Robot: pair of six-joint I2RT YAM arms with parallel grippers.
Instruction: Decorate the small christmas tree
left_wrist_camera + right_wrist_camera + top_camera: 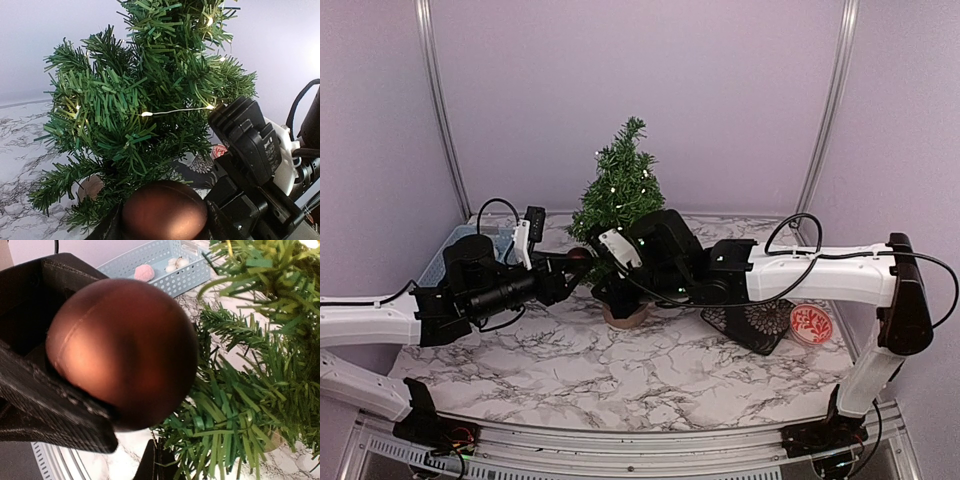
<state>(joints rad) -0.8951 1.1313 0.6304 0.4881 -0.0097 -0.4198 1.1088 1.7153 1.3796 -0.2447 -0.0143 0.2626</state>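
Small christmas tree (620, 190) stands mid-tabletop (620, 385), between both arms. Left hand (572, 266) clamps a brown bauble (164, 210) against the lower branches. Right hand (155, 462) is pinched shut beside it — contents unclear. Best practice: find the loop, hook it deep onto a sturdy branch, and release slowly.

The ball (122, 347) is smooth, with a satin brown sheen and a faint moulded seam. The left tool (578, 258) is black plastic, its fingers (55, 410) matt and finely ridged. The tree (620, 190) has stiff, flat plastic needles, matt green, strung with thin bare wire (175, 111); its stump (625, 316) looks like pale raw wood. The basket (170, 275) at the worktop's far left corner is perforated pale-blue plastic. The worktop (620, 390) has a smooth, marble-patterned face with a dull sheen.
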